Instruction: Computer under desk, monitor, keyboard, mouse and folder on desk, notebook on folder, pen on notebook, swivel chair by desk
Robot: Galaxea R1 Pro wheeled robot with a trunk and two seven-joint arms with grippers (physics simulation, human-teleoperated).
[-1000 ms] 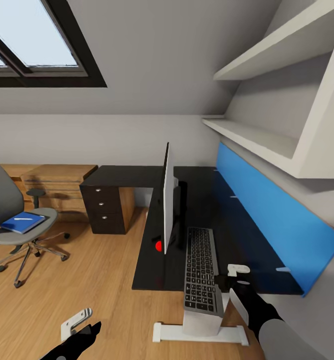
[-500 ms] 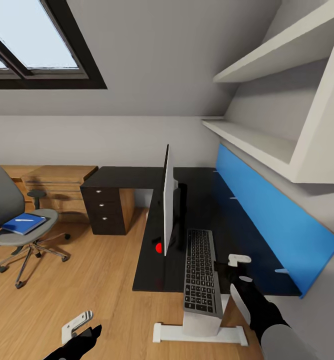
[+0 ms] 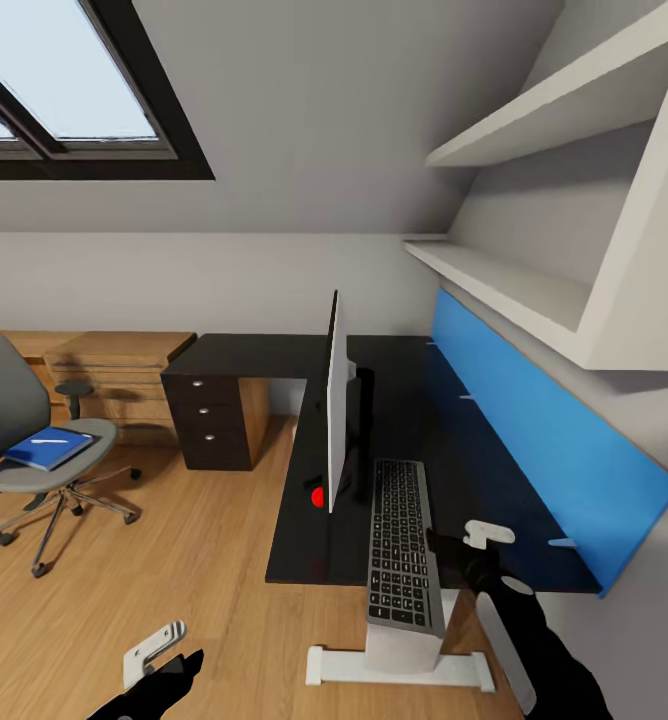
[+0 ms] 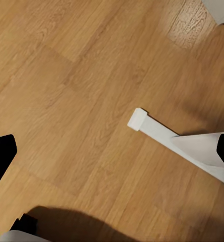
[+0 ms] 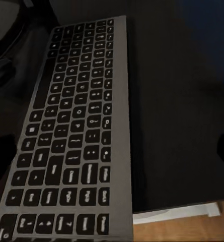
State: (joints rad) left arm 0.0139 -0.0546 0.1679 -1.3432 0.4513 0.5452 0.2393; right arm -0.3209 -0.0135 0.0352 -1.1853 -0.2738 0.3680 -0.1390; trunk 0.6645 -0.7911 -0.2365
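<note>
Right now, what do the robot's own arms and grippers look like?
Both arms are glossy black. The right arm carries a pale grey panel along its forearm and ends in a right gripper with a white finger. The left gripper is black with a white, dark-slotted finger.

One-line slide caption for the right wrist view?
Keyboard lying on the black desk, one end overhanging the desk edge above the wooden floor.
</note>
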